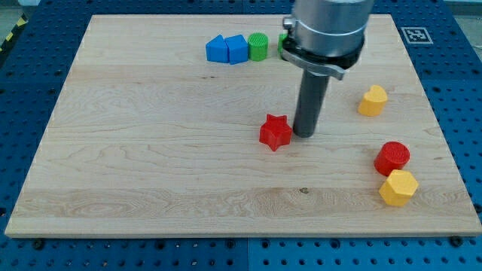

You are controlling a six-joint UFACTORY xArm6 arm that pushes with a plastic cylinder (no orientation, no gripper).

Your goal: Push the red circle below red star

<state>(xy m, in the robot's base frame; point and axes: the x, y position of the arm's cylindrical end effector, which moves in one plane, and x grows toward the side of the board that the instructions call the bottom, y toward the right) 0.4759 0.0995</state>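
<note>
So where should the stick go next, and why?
Probably my tip should slide toward the view's right, around to the far side of the red circle. Right now it sits beside the red star, and the circle lies far off at the view's right, touching a yellow block.

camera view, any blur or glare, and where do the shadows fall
Camera view: evenly lit, no glare on the pale wooden board; the small red star block and red circle block look sharp, with small soft shadows beneath; my tip is slightly soft.
</note>
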